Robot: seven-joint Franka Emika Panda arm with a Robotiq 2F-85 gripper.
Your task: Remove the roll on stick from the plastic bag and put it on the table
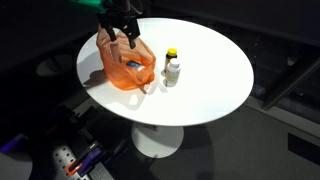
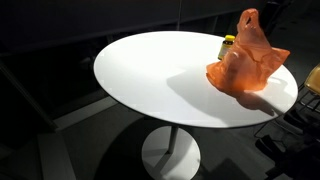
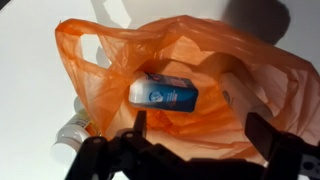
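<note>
From the wrist view I saw my gripper (image 3: 200, 138) with its jaws spread wide, clasping nothing, poised over the mouth of the plastic bag (image 3: 200, 45); the roll on stick (image 3: 165, 93) lay on its side inside the bag, at about 11 o'clock from the midpoint of the fingers and clear of both; its blue-and-white body looked almost boxy from there, so I could not vouch for its shape. In an exterior view the bag sat toward 9 o'clock on the table (image 1: 215, 85), with the gripper just above its handles; a small white bottle (image 1: 174, 72) stood at 3 o'clock from the bag; a dark bottle with yellow cap (image 1: 171, 55) stood just beside it at 12 o'clock.
</note>
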